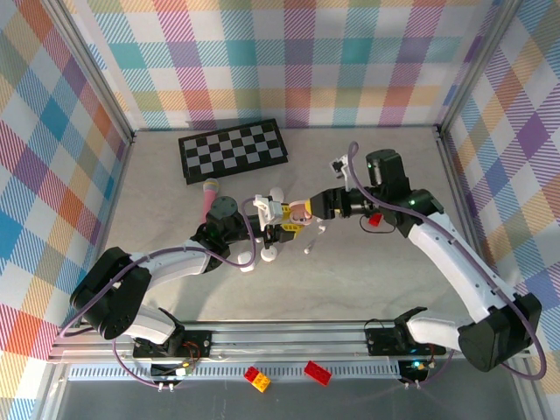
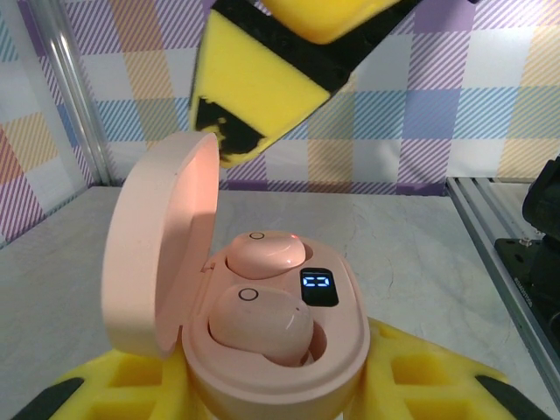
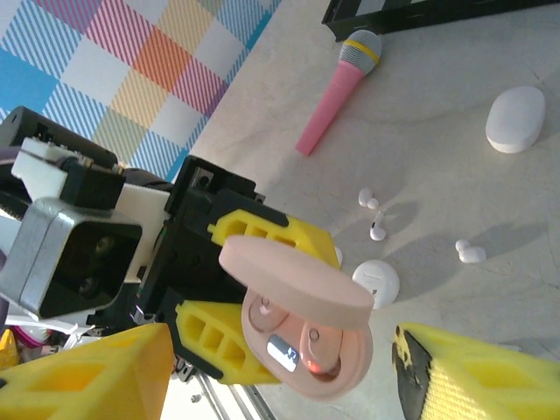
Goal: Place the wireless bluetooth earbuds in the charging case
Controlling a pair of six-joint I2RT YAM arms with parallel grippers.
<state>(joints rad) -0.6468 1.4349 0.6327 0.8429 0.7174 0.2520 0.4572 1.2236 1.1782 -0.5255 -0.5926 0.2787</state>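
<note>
My left gripper is shut on the pink charging case, one yellow finger on each side. The case's lid stands open. Two pink earbuds sit in the case. The far one lies flat with a small red light. The near one rests tilted and raised in its well. My right gripper is open, its yellow fingers wide apart on either side of the case without touching it. Over the table's middle the case hangs between both grippers. White earbuds lie loose on the table.
A round white case and an oval white one lie on the table. A pink microphone and a chessboard are farther back. A small red object lies under the right arm. Toy bricks sit by the front rail.
</note>
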